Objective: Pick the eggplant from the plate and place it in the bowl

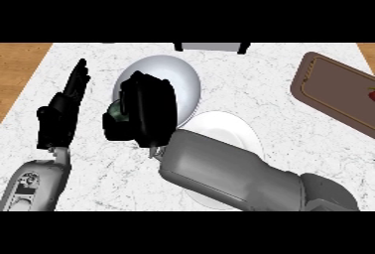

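A: Where does the dark green-purple eggplant lie relative to the pale grey round bowl?

B: Over the bowl's left rim, enclosed by the curled fingers of the black right hand; only a sliver shows at the hand's left.

A: Its long axis?

B: Cannot be told; the hand hides it.

A: The other landmarks?

B: The white round plate lies just right-below the bowl. The left hand rests left of the bowl, fingers straight.

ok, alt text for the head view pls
The robot's right hand, curled round a dark eggplant, hangs over the grey bowl, just beyond the white plate. The left hand rests open at left; a brown tray lies at right.
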Tool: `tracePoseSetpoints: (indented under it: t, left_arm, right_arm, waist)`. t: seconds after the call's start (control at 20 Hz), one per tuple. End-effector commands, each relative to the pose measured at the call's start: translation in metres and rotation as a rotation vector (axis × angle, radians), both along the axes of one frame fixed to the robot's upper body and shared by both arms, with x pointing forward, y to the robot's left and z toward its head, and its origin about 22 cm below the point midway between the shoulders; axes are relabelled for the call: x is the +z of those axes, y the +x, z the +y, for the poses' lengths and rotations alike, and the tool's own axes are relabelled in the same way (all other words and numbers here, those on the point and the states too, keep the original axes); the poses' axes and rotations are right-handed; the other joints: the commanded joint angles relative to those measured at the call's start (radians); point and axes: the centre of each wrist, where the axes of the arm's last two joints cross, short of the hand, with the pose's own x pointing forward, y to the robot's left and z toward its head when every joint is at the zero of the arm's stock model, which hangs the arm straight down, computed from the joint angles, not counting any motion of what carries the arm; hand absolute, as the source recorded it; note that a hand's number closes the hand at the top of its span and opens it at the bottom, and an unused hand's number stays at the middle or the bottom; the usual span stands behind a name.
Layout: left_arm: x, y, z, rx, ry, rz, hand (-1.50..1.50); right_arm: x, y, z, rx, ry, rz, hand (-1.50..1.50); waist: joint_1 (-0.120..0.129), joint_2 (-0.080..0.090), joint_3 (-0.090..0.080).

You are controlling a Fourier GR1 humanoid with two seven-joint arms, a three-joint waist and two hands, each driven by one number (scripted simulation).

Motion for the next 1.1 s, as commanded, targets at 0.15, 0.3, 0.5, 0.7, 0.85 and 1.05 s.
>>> tracePoseSetpoints:
  t: [0.15, 0.3, 0.5, 0.7, 0.85, 1.05]
  left_arm:
    - [-0.001, -0.003, 0.004, 0.004, -0.003, 0.008, 0.00]
    - [0.009, 0.003, -0.006, -0.010, -0.008, -0.015, 0.00]
    - [0.010, 0.004, 0.005, -0.011, 0.004, -0.001, 0.00]
    - [0.011, 0.001, -0.002, -0.034, 0.002, -0.017, 0.00]
    - [0.008, -0.001, -0.007, -0.028, -0.013, -0.031, 0.00]
    - [0.008, -0.001, -0.015, -0.040, -0.001, -0.032, 0.00]
  right_arm:
    - [-0.030, 0.054, -0.022, -0.188, -0.135, -0.067, 1.50]
    - [-0.039, 0.069, -0.032, -0.229, -0.174, -0.087, 1.50]
    - [-0.056, 0.091, -0.058, -0.282, -0.186, -0.044, 1.50]
    - [-0.066, 0.096, -0.074, -0.302, -0.070, 0.078, 1.50]
    - [-0.072, 0.090, -0.075, -0.240, -0.010, 0.132, -1.50]
    - [-0.069, 0.091, -0.079, -0.135, 0.074, 0.108, -1.50]
  waist:
    - [-0.013, 0.003, 0.000]
    - [0.007, 0.010, 0.000]
    - [0.008, 0.016, 0.002]
    - [0.018, 0.026, 0.003]
    - [0.045, 0.034, 0.004]
    - [0.040, 0.032, 0.005]
